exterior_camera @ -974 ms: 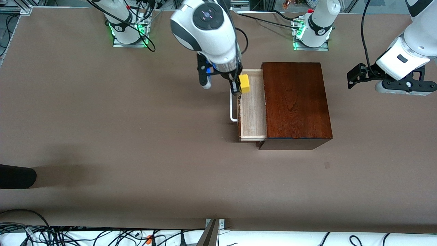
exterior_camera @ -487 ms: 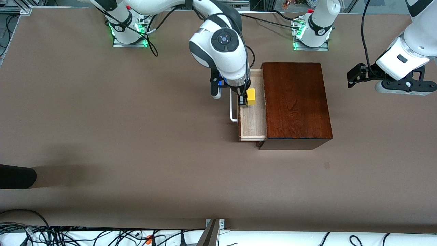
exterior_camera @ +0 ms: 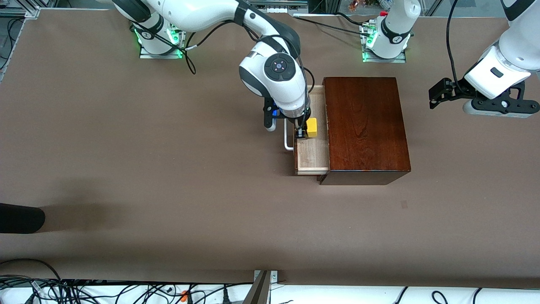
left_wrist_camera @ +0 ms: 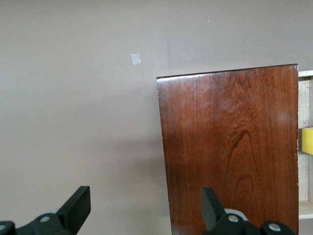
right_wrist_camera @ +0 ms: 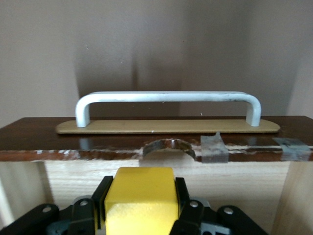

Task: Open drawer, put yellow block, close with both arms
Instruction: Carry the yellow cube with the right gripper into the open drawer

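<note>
Since the block is already over the tray, here's how I'd finish this step:

block: yellow block (exterior_camera: 311,127) is pinched in the right gripper (exterior_camera: 304,131), over the open drawer (exterior_camera: 313,154), just above centre of the front view.
drawer: pulled out of the brown box (exterior_camera: 365,128) toward the right arm's end of the table, white handle (exterior_camera: 287,136) on its front panel.
right gripper: clamped on the block, with the drawer's front panel close ahead in its wrist view.
how to: I'd let it touch the tray floor, spread the fingers only a little, then lift straight up so nothing clips the panel or handle.
left gripper: left gripper (left_wrist_camera: 142,215) waits with its fingers spread over the table beside the box, right edge of the front view.
watch out: I reckon a high drop could bounce the block.
</note>
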